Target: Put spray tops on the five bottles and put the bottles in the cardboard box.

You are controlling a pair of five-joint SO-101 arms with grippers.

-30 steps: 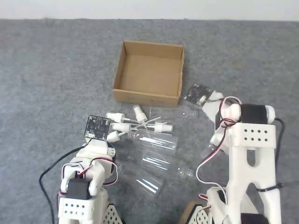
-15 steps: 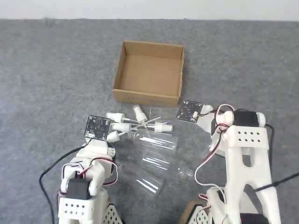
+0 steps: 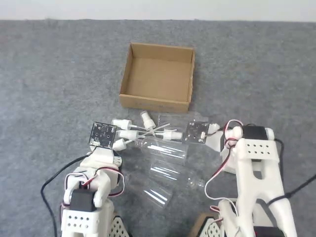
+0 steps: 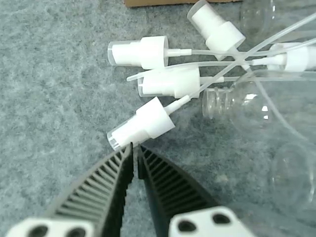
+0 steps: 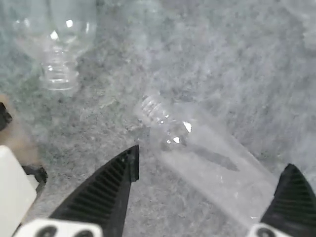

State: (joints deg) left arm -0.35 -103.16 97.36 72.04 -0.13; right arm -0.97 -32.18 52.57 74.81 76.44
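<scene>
The empty cardboard box point(image 3: 157, 76) stands at the back middle of the grey mat. In front of it lie several white spray tops point(image 3: 143, 129) with thin tubes, beside several clear bottles point(image 3: 163, 148) on their sides without tops. My left gripper point(image 4: 134, 148) is shut, its tips right at the base of the nearest spray top point(image 4: 140, 123). My right gripper point(image 5: 210, 170) hangs open over a lying bottle point(image 5: 197, 148), one finger point(image 5: 121, 173) near its neck. Another bottle point(image 5: 59, 39) lies a little farther off.
The left arm's base point(image 3: 89, 197) and the right arm's base point(image 3: 256, 177) stand at the front edge, with wires beside them. Bare grey mat point(image 3: 59, 74) spreads to the left and right of the box.
The right arm has swung from beside the box's front right corner, left and toward the front, down over the bottles. The left arm has not moved.
</scene>
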